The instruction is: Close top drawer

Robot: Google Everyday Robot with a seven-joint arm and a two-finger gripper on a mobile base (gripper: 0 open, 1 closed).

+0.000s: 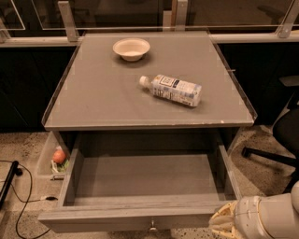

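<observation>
We see speckled floor point(21, 147) at 8 o'clock, a black chair point(286, 133) at 3 o'clock, glass panels point(121, 11) along 12 o'clock; the gripper point(225, 223) sits at 5 o'clock.

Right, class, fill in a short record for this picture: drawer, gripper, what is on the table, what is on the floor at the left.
drawer: top drawer pulled well out, plain grey inside showing, knob at the centre of its front
gripper: gripper at the bottom right, by the right end of the drawer front
table: table carries an upright bowl near the back and a bottle lying on its side
floor, left: bin holding a round orange thing; cable nearby
</observation>
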